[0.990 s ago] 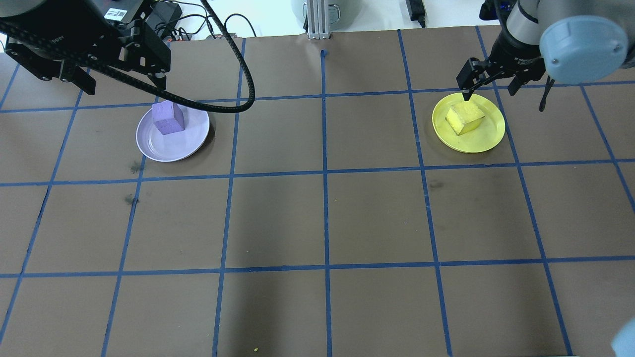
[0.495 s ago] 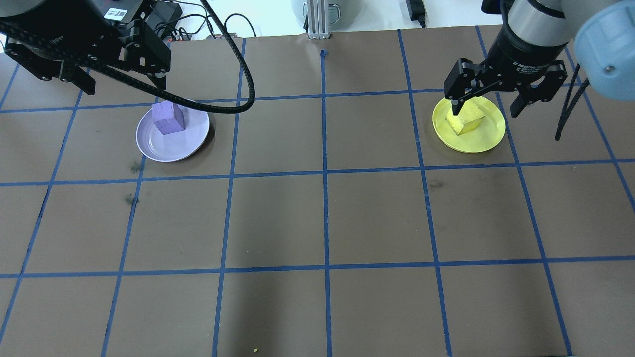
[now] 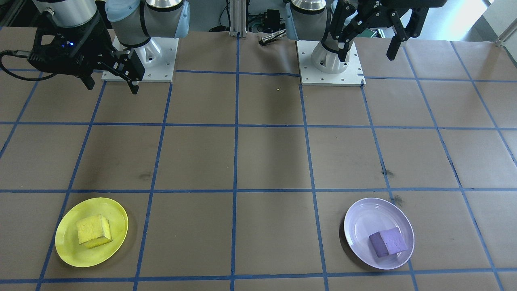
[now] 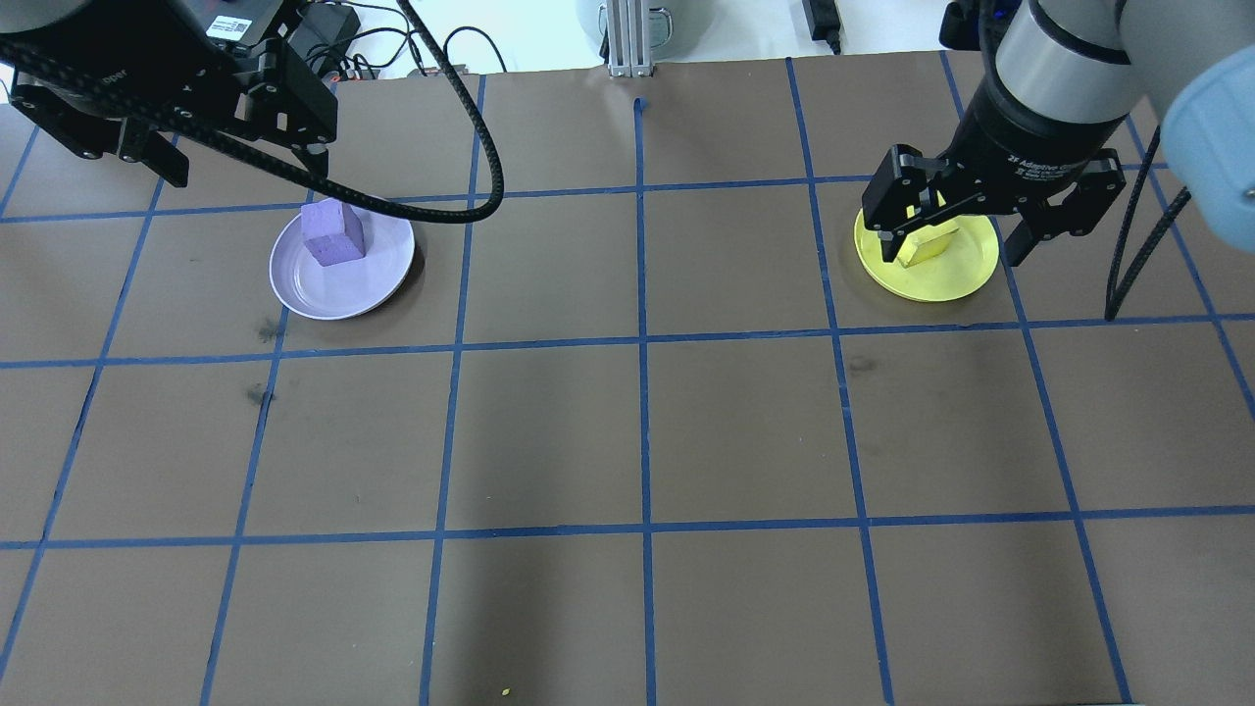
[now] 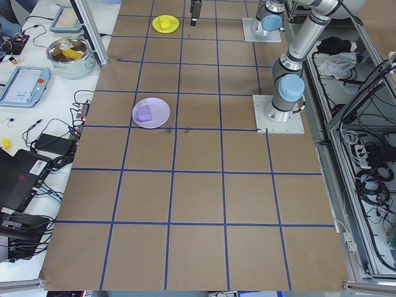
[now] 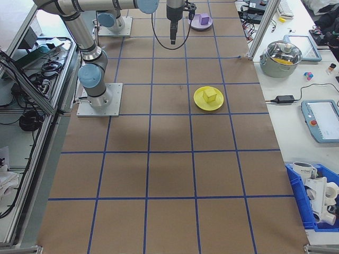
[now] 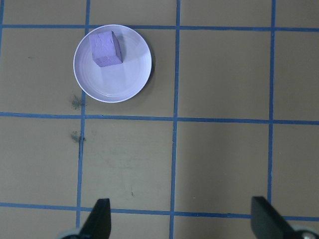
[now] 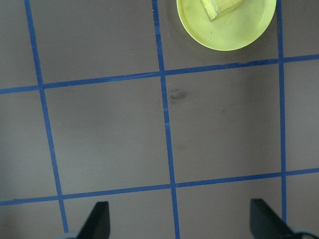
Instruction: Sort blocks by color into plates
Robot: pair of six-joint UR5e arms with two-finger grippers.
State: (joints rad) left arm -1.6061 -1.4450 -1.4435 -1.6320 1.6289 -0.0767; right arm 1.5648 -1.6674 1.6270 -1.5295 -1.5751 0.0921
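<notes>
over the last second the right gripper (image 4: 951,250) has pulled back from the far side of the yellow plate (image 4: 971,277) toward the robot, and now hangs high on the robot's side of it. the yellow block (image 3: 94,230) lies alone on that plate. i judge this a retreat after a finished placement. its fingers (image 8: 97,220) are spread wide, holding nothing and touching nothing.

the left gripper (image 3: 368,34) has not moved; it hangs high by its base, fingers (image 7: 99,219) equally wide and empty. the purple block (image 4: 332,233) rests on the far part of the lavender plate (image 4: 324,294). both colours look sorted.
</notes>
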